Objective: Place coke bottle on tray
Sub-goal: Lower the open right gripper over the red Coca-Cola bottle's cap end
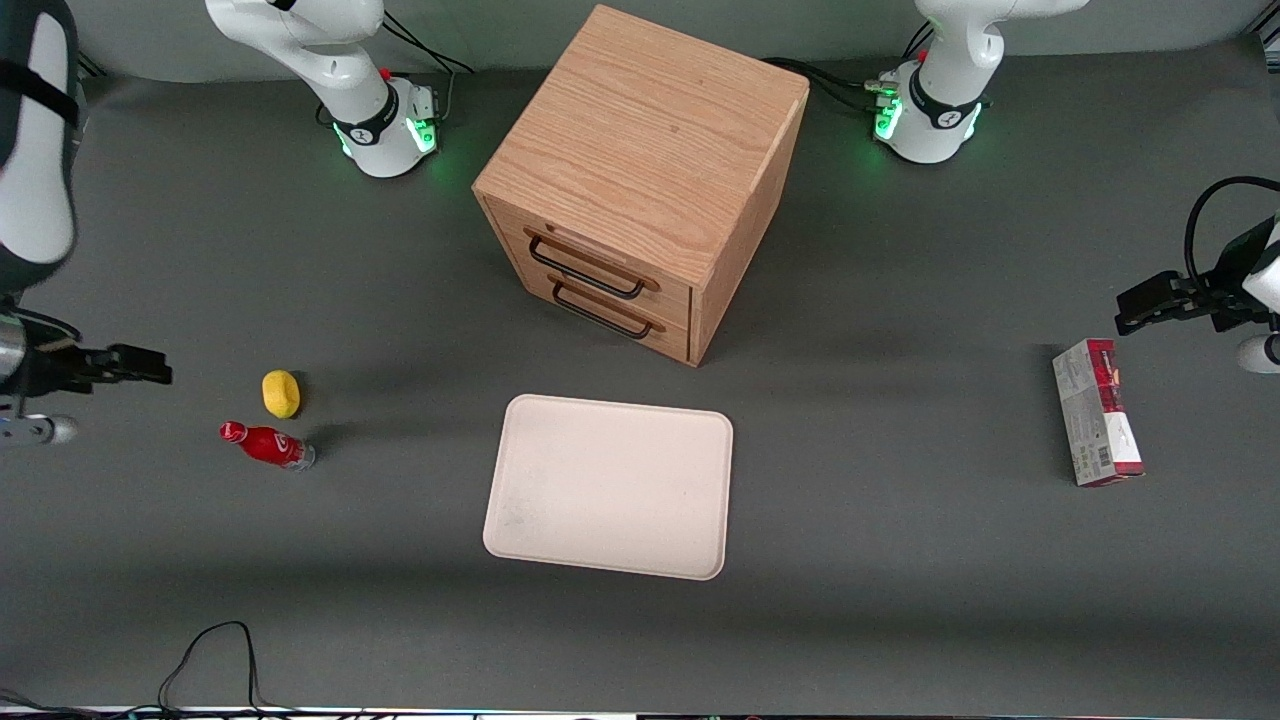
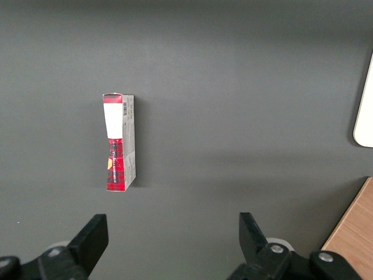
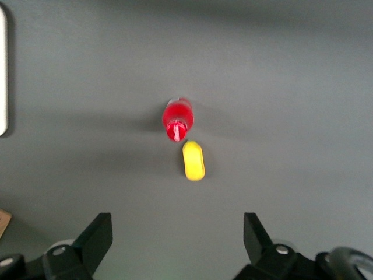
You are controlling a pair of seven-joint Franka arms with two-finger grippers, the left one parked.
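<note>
Cream tray [image 1: 608,487] is lying nearest the camera, bare, in front of the drawers [image 1: 640,180]. Toward the working arm's end, the bottle [image 1: 266,445] is standing upright beside the lemon [image 1: 281,393]. High above both, the gripper [image 3: 178,242] is being held spread and empty; a descent centred on the bottle, clear of the lemon, is being called for.

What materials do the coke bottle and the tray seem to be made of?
Coke bottle: probably glossy plastic, with a clear base. Tray: matte cream, likely plastic, with a moulded low rim. The gripper hangs above the table, jaws open, away from both.
</note>
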